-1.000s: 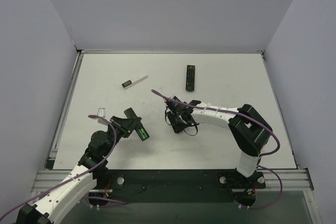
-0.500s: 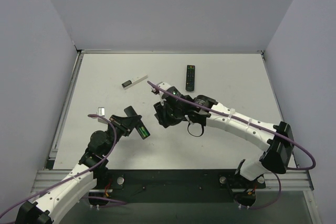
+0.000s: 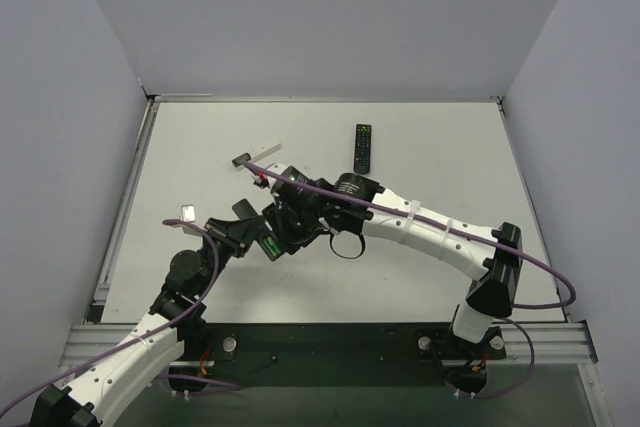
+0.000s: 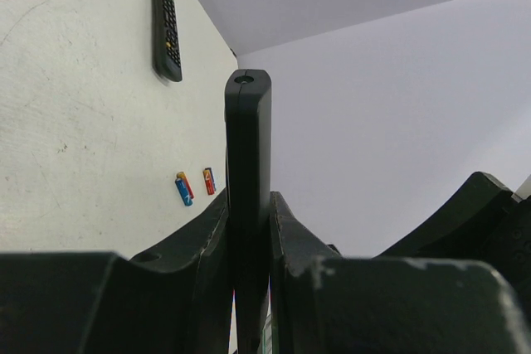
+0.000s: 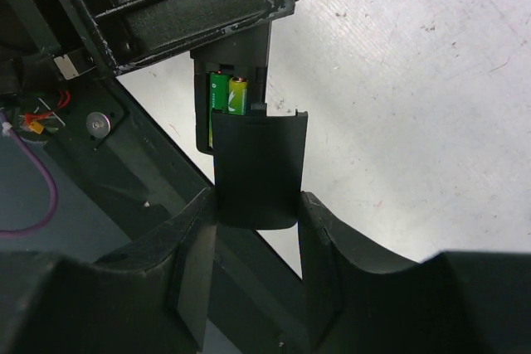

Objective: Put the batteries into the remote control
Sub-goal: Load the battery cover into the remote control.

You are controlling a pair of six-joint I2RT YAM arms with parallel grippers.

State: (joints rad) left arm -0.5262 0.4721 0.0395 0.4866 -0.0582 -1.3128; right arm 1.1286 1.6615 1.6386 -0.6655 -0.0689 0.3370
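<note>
Table (image 3: 440,152) | left jaws clamp remote control (image 4: 247,163) | right jaws clamp cover (image 5: 257,172) | batteries (image 5: 228,94): print unreadable

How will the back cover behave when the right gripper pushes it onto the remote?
Likely stiff and light: the back cover is a thin flat panel, held straight in the right gripper. Its smooth faces may slip in that grip if it binds on the remote.

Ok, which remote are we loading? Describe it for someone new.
At the front left of the table, find the left gripper; the remote control is the plain black bar clamped in it. Unlike the buttoned remote and white stick farther back, its open bay shows green batteries.
</note>
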